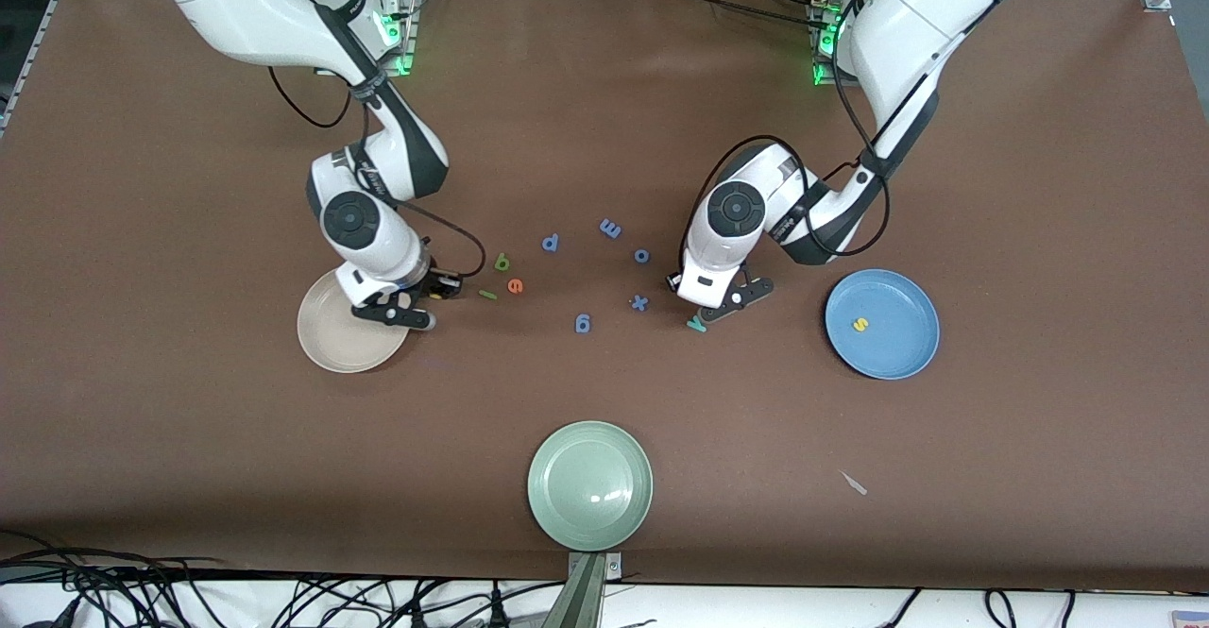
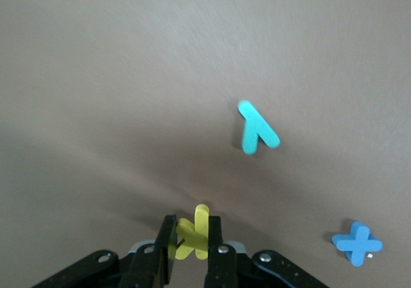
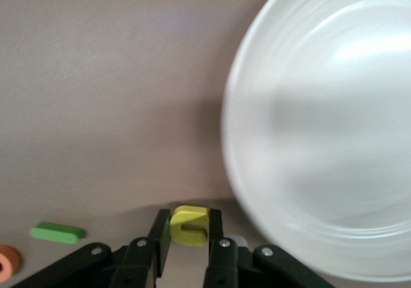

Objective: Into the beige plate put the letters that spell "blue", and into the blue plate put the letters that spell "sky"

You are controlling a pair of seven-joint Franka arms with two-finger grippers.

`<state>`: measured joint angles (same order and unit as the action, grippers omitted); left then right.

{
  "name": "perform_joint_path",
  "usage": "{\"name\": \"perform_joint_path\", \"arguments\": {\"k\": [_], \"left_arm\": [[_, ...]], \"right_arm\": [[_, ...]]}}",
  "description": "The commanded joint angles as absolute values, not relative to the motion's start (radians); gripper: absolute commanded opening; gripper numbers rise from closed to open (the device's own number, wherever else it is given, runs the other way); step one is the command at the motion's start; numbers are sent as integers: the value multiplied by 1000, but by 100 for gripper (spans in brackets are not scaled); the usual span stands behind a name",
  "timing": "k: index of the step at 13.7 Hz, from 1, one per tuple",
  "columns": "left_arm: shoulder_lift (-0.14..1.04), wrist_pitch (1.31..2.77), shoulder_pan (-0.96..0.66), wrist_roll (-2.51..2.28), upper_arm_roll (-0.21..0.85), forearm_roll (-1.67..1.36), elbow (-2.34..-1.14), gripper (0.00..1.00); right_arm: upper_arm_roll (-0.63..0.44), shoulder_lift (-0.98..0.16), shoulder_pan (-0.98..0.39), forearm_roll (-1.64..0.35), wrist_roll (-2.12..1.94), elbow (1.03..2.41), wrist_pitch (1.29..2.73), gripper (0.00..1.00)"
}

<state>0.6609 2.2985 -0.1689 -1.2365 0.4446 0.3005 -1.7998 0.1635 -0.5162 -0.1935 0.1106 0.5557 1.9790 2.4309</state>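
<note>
Brown desk [image 1: 189,477], both arms at work. One yellow s [image 1: 859,325] lies in the blue plate [image 1: 882,324]; the beige plate [image 1: 348,333] appears empty. The left gripper [image 2: 190,240] has its fingers closed on the yellow k [image 2: 192,236], beside the teal y [image 1: 697,324]. The right gripper [image 3: 189,236] clamps the yellow u [image 3: 189,225] at the beige plate's edge. The dark green b [image 1: 502,262], orange e [image 1: 515,285] and light green l [image 1: 487,295] remain on the desk.
</note>
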Motion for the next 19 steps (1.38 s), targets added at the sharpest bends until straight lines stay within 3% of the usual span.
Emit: {"name": "perform_joint_path", "arguments": {"k": [1, 4, 7, 8, 9, 10, 13, 16, 17, 18, 19], "left_arm": [[581, 2130, -144, -1168, 446, 318, -1752, 0], [580, 1929, -83, -981, 445, 319, -1652, 0], [580, 1899, 20, -734, 437, 334, -1649, 0], [584, 1901, 69, -648, 436, 336, -1649, 0], [591, 1908, 115, -585, 437, 348, -1654, 0], [603, 1917, 148, -543, 437, 369, -1657, 0], [629, 1934, 231, -430, 437, 402, -1663, 0], [658, 1986, 288, -332, 436, 408, -1707, 0], [658, 1987, 302, -330, 437, 428, -1710, 10], [658, 1983, 302, -330, 437, 428, -1710, 76], [647, 1973, 295, -333, 445, 422, -1701, 100]], "right_arm": [[170, -456, -132, 114, 413, 1950, 2324, 26], [135, -445, -112, 112, 284, 1942, 2303, 30], [129, -445, -109, 118, 262, 1939, 2303, 31], [129, -445, -107, 112, 258, 1942, 2303, 44], [129, -446, -107, 110, 273, 1945, 2303, 63], [130, -448, -107, 109, 291, 1944, 2303, 68], [156, -459, -109, 107, 372, 1937, 2304, 68], [260, -515, -115, 113, 614, 1873, 2303, 68], [288, -549, -120, 120, 690, 1840, 2303, 68], [310, -580, -127, 124, 759, 1810, 2304, 68], [314, -624, -184, 158, 841, 1765, 2304, 68]]}}
